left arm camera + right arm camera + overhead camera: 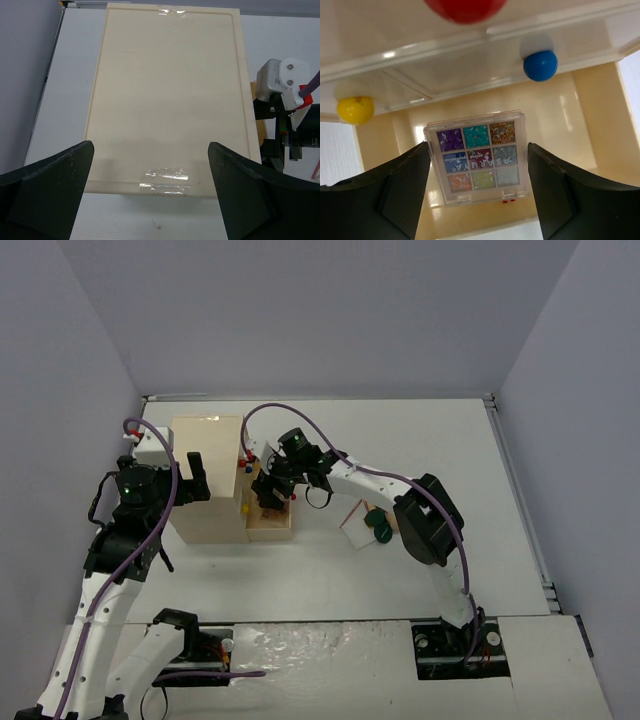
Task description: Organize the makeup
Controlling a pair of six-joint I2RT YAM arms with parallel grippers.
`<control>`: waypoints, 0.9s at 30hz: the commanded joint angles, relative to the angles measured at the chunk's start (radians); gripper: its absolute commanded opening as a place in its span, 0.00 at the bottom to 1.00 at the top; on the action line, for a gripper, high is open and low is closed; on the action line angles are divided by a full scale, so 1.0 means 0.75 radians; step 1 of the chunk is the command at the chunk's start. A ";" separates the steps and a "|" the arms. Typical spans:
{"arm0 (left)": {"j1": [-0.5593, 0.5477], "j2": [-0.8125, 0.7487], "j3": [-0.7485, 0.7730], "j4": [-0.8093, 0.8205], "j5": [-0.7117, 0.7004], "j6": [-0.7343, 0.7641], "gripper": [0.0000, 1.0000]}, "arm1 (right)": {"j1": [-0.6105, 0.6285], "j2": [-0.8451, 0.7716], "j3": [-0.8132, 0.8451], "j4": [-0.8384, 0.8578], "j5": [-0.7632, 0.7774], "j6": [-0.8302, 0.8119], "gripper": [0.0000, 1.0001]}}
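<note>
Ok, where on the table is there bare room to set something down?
Bare table right of the right arm, the strip behind the box, and the strip in front of it. Crowded: the open drawer under the right gripper, and the card and compacts beside it.

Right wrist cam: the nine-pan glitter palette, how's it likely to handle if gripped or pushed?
The palette looks like a rigid, thin clear-plastic case, so it is probably stiff and light. Its glossy edges may slip in a pinch. Being square and flat, it should slide when pushed, not roll.
</note>
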 commanded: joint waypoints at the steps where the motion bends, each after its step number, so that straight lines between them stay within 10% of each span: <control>1: 0.011 -0.002 0.029 0.093 0.015 -0.017 0.97 | 0.004 -0.107 0.010 0.095 0.066 -0.008 0.84; 12: 0.011 0.003 0.032 0.088 0.011 -0.019 0.97 | -0.040 -0.490 -0.245 0.097 0.577 0.235 1.00; 27: 0.011 0.025 0.041 0.077 0.030 -0.024 0.97 | -0.690 -0.978 -0.984 -0.102 0.856 0.771 0.98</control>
